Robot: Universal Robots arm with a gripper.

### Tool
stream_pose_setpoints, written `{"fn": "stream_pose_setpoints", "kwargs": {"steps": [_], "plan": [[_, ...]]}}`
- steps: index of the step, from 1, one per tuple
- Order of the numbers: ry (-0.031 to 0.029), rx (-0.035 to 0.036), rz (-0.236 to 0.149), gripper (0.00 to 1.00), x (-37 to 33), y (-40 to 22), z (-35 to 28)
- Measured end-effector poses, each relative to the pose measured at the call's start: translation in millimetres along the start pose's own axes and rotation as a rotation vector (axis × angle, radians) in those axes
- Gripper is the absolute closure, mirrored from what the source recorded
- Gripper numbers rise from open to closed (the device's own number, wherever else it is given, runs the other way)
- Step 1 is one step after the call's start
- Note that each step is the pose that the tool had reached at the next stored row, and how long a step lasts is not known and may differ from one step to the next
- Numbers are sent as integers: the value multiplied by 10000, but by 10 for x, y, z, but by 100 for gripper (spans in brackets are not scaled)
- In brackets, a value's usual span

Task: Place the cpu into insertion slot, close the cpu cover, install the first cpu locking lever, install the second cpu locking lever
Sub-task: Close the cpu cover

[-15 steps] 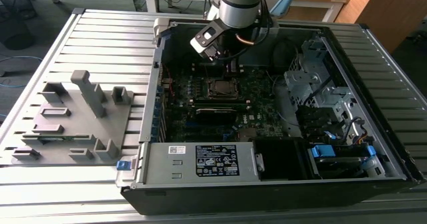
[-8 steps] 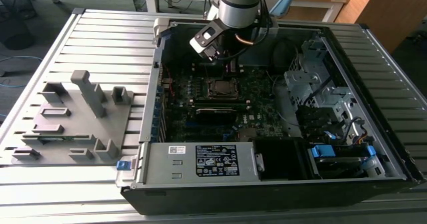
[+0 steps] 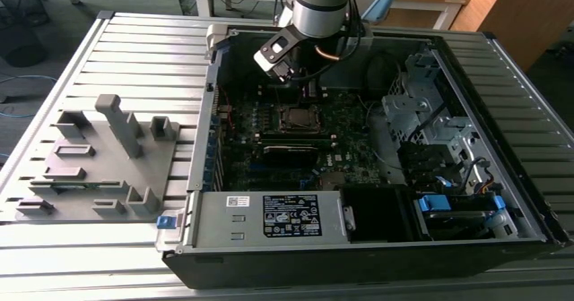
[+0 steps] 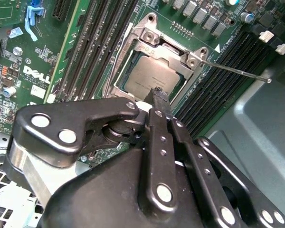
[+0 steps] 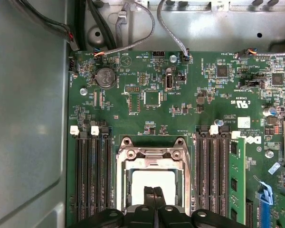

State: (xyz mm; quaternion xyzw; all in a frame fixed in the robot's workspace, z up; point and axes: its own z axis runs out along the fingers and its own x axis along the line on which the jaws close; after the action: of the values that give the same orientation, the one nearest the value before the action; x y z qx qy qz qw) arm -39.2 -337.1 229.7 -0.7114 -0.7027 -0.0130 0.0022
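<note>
On a ribbed grey metal bench (image 3: 134,46), an open black computer case (image 3: 359,261) with a green motherboard (image 5: 180,95) inside. Small flat square grey-topped cpu (image 4: 149,76) already seated in the silver-rimmed square insertion slot (image 3: 296,118), thin silver frame-shaped cpu cover (image 4: 168,50) down over it. Black pincer (image 4: 159,92) pressed together, empty, hovering just above the cpu's edge. One thin wire locking lever (image 4: 237,71) sticking out free, judged unlatched; the other impossible to tell.

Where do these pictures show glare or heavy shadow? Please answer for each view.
First wrist view: the dull grey metal top of the small square cpu is washed nearly white by glare. Second wrist view: the same top reads even grey; the black gripper looks dark. Exterior view: the open computer case is dim inside, the slatted metal table bright.
</note>
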Motion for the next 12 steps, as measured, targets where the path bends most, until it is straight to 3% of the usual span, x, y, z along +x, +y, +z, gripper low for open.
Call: {"fn": "stream_pose_setpoints", "kwargs": {"steps": [12], "plan": [[0, 0, 1, 89, -16, 0, -1]]}}
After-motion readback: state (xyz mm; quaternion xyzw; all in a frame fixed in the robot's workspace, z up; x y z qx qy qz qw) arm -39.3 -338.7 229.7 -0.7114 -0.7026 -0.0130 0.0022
